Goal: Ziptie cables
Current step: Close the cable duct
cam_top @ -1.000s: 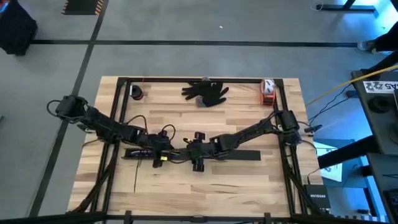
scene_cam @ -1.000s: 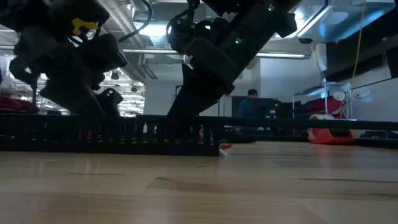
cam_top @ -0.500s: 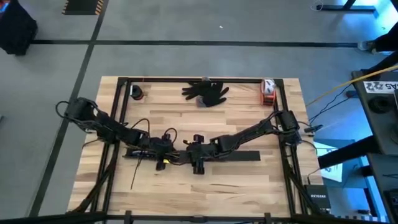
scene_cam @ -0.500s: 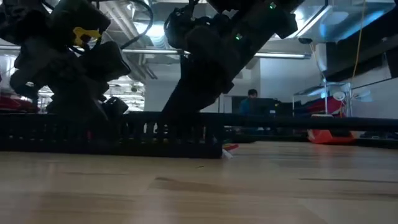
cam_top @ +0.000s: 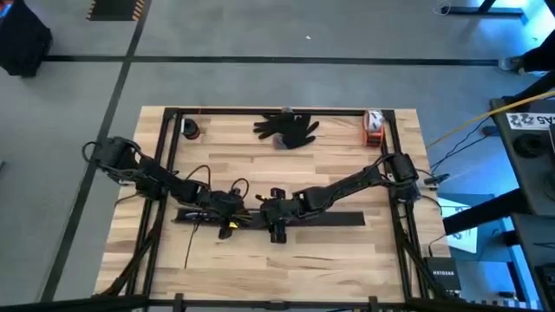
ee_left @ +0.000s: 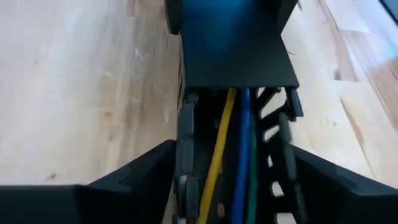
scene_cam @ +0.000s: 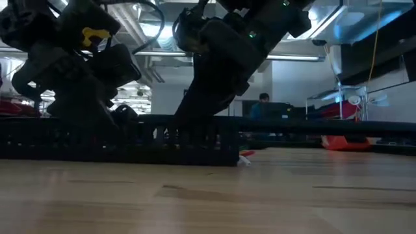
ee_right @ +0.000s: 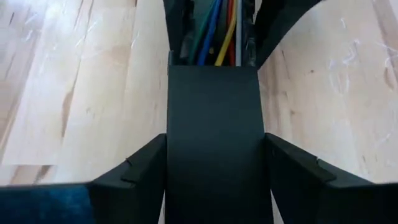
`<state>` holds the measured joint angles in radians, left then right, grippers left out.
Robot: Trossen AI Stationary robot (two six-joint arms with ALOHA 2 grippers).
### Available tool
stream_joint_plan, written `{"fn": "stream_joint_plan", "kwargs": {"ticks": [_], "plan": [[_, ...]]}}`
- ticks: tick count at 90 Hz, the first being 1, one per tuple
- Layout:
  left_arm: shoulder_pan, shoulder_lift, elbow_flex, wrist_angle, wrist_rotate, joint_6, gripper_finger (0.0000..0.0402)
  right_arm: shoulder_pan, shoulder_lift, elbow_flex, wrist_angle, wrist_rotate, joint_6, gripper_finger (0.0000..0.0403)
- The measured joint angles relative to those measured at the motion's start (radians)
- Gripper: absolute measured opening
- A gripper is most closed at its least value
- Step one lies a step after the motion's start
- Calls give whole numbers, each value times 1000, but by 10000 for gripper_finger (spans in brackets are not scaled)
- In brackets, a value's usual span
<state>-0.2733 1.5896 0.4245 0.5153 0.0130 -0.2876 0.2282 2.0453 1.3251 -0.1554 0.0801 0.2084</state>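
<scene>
1. black slotted duct (cam_top: 325, 217) was straddled by both grippers at the middle of the wooden table (cam_top: 347, 156), seemingly to steady it.
2. the cables (ee_left: 219, 158) lay bundled inside the duct, between the left gripper (ee_left: 227, 180) fingers, spread wide.
3. the right gripper (ee_right: 214, 168) was spread around the duct cover (ee_right: 212, 118); cables emerged just beyond.

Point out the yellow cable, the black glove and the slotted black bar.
yellow cable (ee_left: 219, 149), left wrist view, mid-length of the wire
black glove (cam_top: 290, 128), high view, its palm
slotted black bar (scene_cam: 117, 140), low view, its slotted side wall
</scene>
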Motion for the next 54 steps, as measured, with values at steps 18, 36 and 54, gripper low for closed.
{"fn": "stream_joint_plan", "kwargs": {"ticks": [18,36,54], "plan": [[-3,0,15,4,-23,5,287,-1,2,0,21,2,4,225],[-3,-3,15,-29,-39,19,231,-1,4,-1,43,-2,7,225],[1,-4,15,-10,-55,29,192,0,7,-4,87,-15,0,225]]}}
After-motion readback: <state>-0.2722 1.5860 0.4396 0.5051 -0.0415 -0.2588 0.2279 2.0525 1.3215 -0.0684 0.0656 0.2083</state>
